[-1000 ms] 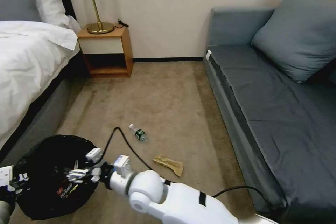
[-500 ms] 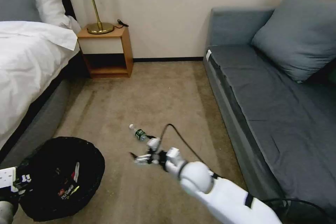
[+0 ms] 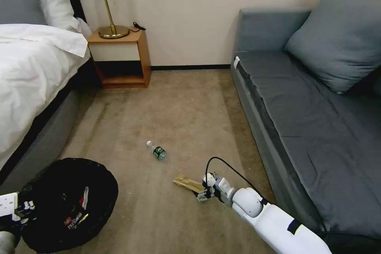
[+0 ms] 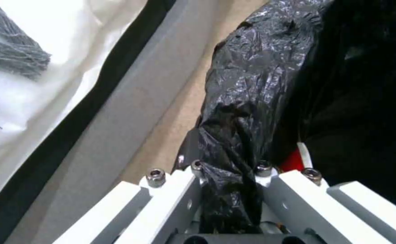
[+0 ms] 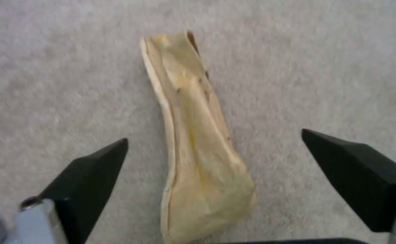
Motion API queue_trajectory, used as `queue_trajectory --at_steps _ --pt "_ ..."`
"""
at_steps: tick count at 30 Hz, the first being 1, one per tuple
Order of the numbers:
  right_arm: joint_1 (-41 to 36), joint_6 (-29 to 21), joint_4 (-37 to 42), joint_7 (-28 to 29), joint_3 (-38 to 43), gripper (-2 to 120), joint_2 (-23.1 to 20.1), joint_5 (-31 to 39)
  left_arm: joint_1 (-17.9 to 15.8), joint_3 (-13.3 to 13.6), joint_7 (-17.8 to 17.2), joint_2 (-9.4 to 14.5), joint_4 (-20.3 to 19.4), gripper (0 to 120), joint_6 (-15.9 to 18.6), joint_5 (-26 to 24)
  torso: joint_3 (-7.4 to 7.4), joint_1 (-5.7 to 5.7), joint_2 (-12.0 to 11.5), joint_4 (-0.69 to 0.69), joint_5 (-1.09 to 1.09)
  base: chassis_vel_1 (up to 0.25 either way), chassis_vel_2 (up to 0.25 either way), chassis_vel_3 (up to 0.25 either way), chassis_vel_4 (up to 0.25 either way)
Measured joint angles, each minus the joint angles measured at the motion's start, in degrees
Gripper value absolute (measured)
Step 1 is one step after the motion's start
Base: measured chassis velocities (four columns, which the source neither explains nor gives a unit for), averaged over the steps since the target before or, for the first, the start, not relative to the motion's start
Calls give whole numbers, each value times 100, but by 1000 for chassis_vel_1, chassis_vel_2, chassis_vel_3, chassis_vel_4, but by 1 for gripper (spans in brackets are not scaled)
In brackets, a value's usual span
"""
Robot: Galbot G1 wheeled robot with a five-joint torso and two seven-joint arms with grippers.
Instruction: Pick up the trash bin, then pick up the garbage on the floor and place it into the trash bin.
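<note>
Bin [image 3: 67, 202] rim clamped in left end effector [image 4: 227, 176], low at left. Right arm stretched down to carpet, right end effector [image 5: 214, 152] wide open, straddling paper bag [image 5: 193, 142], holding nothing.

Your room stock: tan carpet [image 3: 186, 103]; cream wall [image 3: 190, 12]; white-sheeted bed [image 3: 27, 71]; wooden nightstand [image 3: 121, 59] (brass lamp [image 3: 107, 4] on top); grey sofa [image 3: 309, 119], one cushion [image 3: 337, 39].

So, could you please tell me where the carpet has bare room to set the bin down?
Bare carpet runs from the wooden nightstand down to the small clear bottle, between the white bed and grey sofa. It is crowded nearer: the open right gripper straddles the tan paper bag, and the left gripper clamps the black-lined trash bin.
</note>
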Motion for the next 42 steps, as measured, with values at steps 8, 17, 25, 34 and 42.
queue_trajectory --at_steps 8,17,25,34,42 --pt "69 27 -341 -42 -72 71 176 12 13 -32 4 1 -21 3 5 -17 0 0 0 1 -1 0 0 0 0" --pt "52 75 -386 -43 -120 38 198 -10 8 -29 4 18 9 3 6 -29 0 0 0 0 -1 0 0 0 0" --pt "67 138 -486 -41 -153 10 231 -112 4 -20 4 22 0 3 13 -61 0 0 0 0 -1 0 0 0 0" --pt "-16 161 -378 -13 10 0 258 -66 8 -37 4 21 0 3 13 -74 0 0 0 0 0 0 0 0 0" --pt "-308 85 1067 378 700 0 201 1341 -10 -13 -7 9 0 3 23 -85 0 0 0 0 -1 0 0 0 0"
